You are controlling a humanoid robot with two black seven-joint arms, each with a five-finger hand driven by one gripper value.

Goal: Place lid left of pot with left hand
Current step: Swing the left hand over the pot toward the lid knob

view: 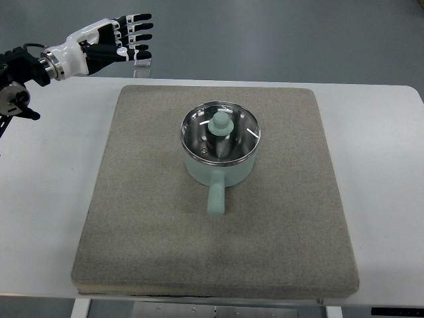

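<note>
A pale green pot [219, 165] stands in the middle of a grey mat [146, 199], its handle pointing toward the near edge. A glass lid [238, 129] with a pale green knob [220, 122] and a metal rim sits on the pot. My left hand [129, 36] is at the far left, above the table's back edge, well away from the pot. Its fingers are spread and hold nothing. The right arm does not show.
The mat lies on a white table [46, 199]. Bare mat lies left of the pot. A small clear object [142, 63] sits at the table's back edge, just under my left hand. Grey floor lies beyond the table.
</note>
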